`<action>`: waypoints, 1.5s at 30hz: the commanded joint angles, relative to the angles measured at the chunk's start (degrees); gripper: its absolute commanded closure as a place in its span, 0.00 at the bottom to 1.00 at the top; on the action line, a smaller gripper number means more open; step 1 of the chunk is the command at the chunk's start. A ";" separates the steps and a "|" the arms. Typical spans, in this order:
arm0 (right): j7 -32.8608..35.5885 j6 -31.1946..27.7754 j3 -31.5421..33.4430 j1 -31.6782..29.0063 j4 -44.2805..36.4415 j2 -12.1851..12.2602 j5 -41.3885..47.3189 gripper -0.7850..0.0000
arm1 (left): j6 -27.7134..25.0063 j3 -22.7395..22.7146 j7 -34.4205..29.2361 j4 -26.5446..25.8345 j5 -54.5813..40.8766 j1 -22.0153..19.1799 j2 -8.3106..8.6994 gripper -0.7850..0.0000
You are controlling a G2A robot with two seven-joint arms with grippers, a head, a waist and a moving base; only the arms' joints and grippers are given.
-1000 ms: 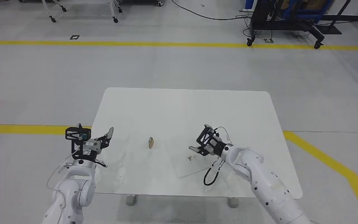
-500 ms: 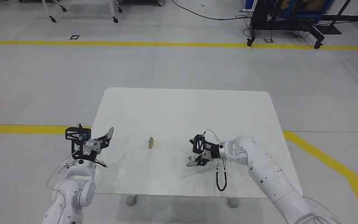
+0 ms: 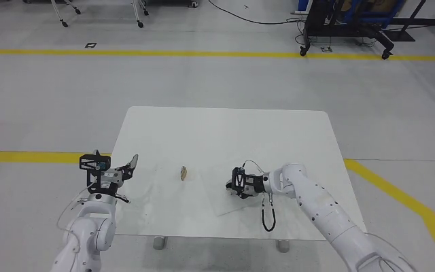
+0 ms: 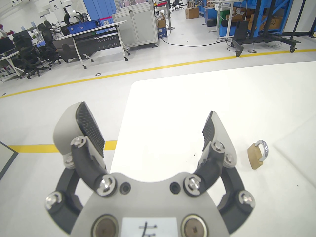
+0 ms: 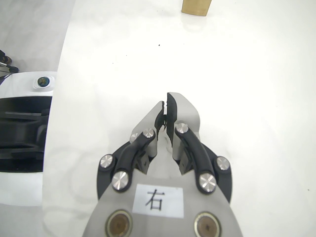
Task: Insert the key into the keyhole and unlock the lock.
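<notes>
Your right gripper [image 3: 231, 185] has edged toward brass padlock [image 3: 183, 173] and pinched nearly closed, low over white table [image 3: 272, 136] — whether key sits between pads, you can't tell. Padlock stands upright, apart from both grippers, between them. Left gripper [image 3: 129, 166] unmoved at table's left edge — fingers spread wide.
</notes>
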 commanded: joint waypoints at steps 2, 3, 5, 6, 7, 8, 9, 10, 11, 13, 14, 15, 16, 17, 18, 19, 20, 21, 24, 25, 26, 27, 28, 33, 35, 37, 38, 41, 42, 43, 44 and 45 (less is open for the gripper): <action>-0.96 1.48 0.09 0.09 0.46 0.07 -0.43 1.00 | 0.00 0.00 0.00 0.00 0.00 0.00 0.00 0.00; -0.99 2.19 0.10 0.14 0.56 0.06 -0.43 1.00 | 0.00 0.00 0.00 0.00 0.00 0.00 0.00 0.00; -0.48 4.34 -0.01 0.20 0.43 -0.01 -0.75 1.00 | 0.00 0.00 0.00 0.00 0.00 0.00 0.00 0.00; -0.57 4.88 -0.16 0.16 0.29 -0.08 -0.53 1.00 | 0.00 0.00 0.00 0.00 0.00 0.00 0.00 0.00; -0.62 5.63 -0.11 0.24 0.40 -0.11 -0.32 1.00 | 0.00 0.00 0.00 0.00 0.00 0.00 0.00 0.00; -0.22 7.42 0.15 0.29 0.77 -0.16 -0.05 1.00 | 0.00 0.00 0.00 0.00 0.00 0.00 0.00 0.00; 0.14 9.19 0.36 0.24 1.10 -0.29 0.92 1.00 | 0.00 0.00 0.00 0.00 0.00 0.00 0.00 0.00; 0.77 10.99 0.60 0.27 1.54 -0.45 2.23 1.00 | 0.00 0.00 0.00 0.00 0.00 0.00 0.00 0.00; 1.41 12.09 0.56 0.36 1.61 -0.64 3.37 1.00 | 0.00 0.00 0.00 0.00 0.00 0.00 0.00 0.00; 2.13 14.30 0.71 0.57 1.64 -0.88 4.85 1.00 | 0.00 0.00 0.00 0.00 0.00 0.00 0.00 0.00; 2.05 14.90 0.72 0.56 1.42 -0.96 5.37 1.00 | 0.00 0.00 0.00 0.00 0.00 0.00 0.00 0.00; 1.59 15.17 0.87 0.51 1.26 -0.97 5.85 1.00 | 0.00 0.00 0.00 0.00 0.00 0.00 0.00 0.00; 1.19 15.77 1.15 0.41 1.15 -0.94 6.01 1.00 | 0.00 0.00 0.00 0.00 0.00 0.00 0.00 0.00; 0.75 16.16 1.35 0.23 0.90 -0.90 6.11 1.00 | 0.00 0.00 0.00 0.00 0.00 0.00 0.00 0.00; 0.13 16.33 1.62 0.02 0.64 -0.84 6.35 1.00 | 0.00 0.00 0.00 0.00 0.00 0.00 0.00 0.00; -0.32 16.53 1.89 -0.19 0.43 -0.75 6.36 1.00 | 0.00 0.00 0.00 0.00 0.00 0.00 0.00 0.00; -0.70 16.70 2.11 -0.41 0.15 -0.66 6.23 1.00 | 0.00 0.00 0.00 0.00 0.00 0.00 0.00 0.00; -1.11 16.69 2.30 -0.65 -0.14 -0.57 6.13 1.00 | 0.00 0.00 0.00 0.00 0.00 0.00 0.00 0.00; -1.37 16.66 2.69 -1.12 -0.56 -0.35 5.77 1.00 | 0.00 0.00 0.00 0.00 0.00 0.00 0.00 0.00; -0.92 16.42 2.59 -1.19 -0.54 -0.31 5.49 1.00 | 0.00 0.00 0.00 0.00 0.00 0.00 0.00 0.00; -0.36 16.54 2.52 -1.17 -0.52 -0.30 5.30 1.00 | 0.00 0.00 0.00 0.00 0.00 0.00 0.00 0.00; 0.07 17.32 2.62 -1.32 -0.48 -0.33 5.73 1.00 | 0.00 0.00 0.00 0.00 0.00 0.00 0.00 0.00; 0.18 17.52 2.64 -1.40 -0.51 -0.35 5.96 1.00 | 0.00 0.00 0.00 0.00 0.00 0.00 0.00 0.00; 0.18 17.52 2.64 -1.40 -0.51 -0.35 5.96 1.00 | 0.00 0.00 0.00 0.00 0.00 0.00 0.00 0.00; 0.18 17.52 2.64 -1.40 -0.51 -0.35 5.96 1.00 | 0.00 0.00 0.00 0.00 0.00 0.00 0.00 0.00; 0.18 17.52 2.64 -1.40 -0.51 -0.35 5.96 1.00 | 0.00 0.00 0.00 0.00 0.00 0.00 0.00 0.00; -0.02 17.61 2.63 -1.53 -0.63 -0.36 6.13 1.00 | 0.00 0.00 0.00 0.00 0.00 0.00 0.00 0.00; -3.20 14.28 2.49 -1.99 -1.00 -0.36 8.04 1.00 | -3.66 0.47 -3.46 -0.97 -0.92 -0.51 0.10 0.00; -4.10 13.30 2.61 -1.71 -0.38 -0.30 8.04 1.00 | -5.68 0.70 -5.44 -1.84 -1.18 -0.92 0.19 0.00; -4.61 13.25 2.64 -1.44 0.18 -0.29 7.79 1.00 | -8.63 1.21 -8.63 -2.70 -1.48 -1.43 0.32 0.00; -5.16 13.31 2.55 -1.24 0.61 -0.32 7.69 1.00 | -11.72 1.73 -12.24 -3.79 -1.26 -2.35 0.50 0.00; -6.13 12.81 2.42 -1.08 1.03 -0.38 7.95 1.00 | -14.38 2.34 -15.58 -4.74 -0.90 -3.42 0.66 0.00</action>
